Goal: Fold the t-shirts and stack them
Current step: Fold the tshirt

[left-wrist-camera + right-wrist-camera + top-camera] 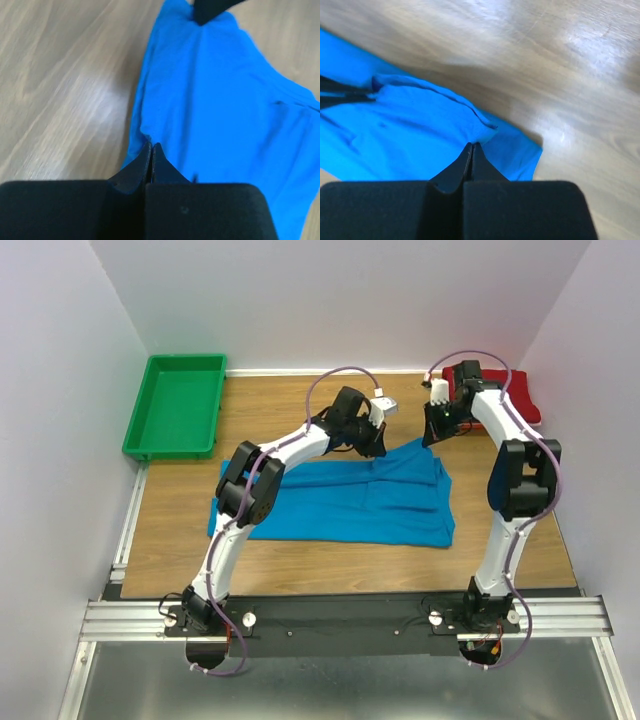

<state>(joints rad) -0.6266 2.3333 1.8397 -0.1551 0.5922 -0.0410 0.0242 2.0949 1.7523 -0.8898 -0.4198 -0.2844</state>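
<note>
Pale, plain walls (330,300) close the space in on the left, the back and the right. They box in a wood-grain table (300,405) with a metal rail (130,615) along its near edge. Soft glare shows on the wood in both wrist views.

The green tray (170,448) sits in the far left corner against the walls. The blue t-shirt (340,505) is the largest thing on the table. It lies spread out to the right of the tray and nearer the rail, with its far right part bunched and raised. The dark red t-shirt (522,400) lies well to the right of the tray, in the opposite far corner, partly hidden behind the right arm (520,480).

The left arm (250,485) arches over the blue cloth. The left gripper (378,440) is at the shirt's far edge, right of the tray, with its fingers pressed together on blue fabric. The right gripper (433,432) is just beyond it, farther from the tray. Its fingers are likewise pinched tight on a fold of the same shirt.
</note>
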